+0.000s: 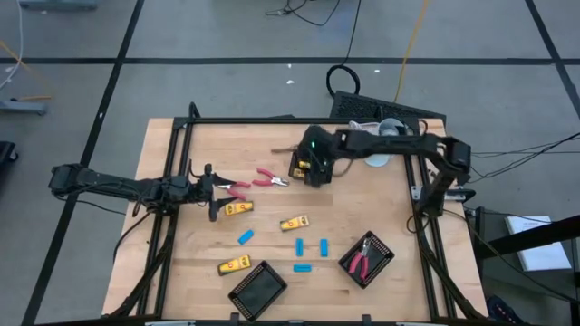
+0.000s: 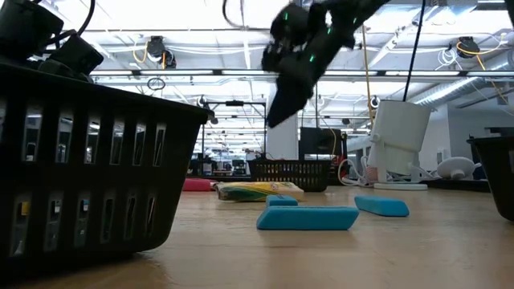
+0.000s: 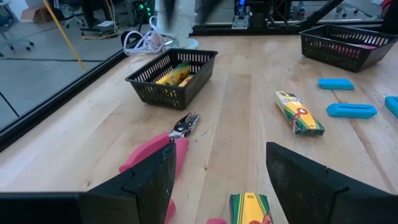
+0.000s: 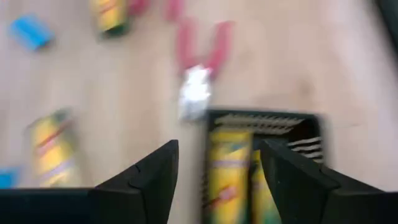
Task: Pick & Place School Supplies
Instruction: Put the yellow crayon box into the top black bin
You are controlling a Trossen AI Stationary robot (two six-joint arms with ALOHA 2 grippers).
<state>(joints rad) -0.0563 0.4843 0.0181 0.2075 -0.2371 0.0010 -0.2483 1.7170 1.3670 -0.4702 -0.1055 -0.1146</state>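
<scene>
Right hand, fingers apart, hovers over a tray holding yellow blocks.

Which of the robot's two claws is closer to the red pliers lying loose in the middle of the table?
The left gripper. It sits open right beside the red pliers; the right gripper, also open, hovers farther off over a black basket.
</scene>
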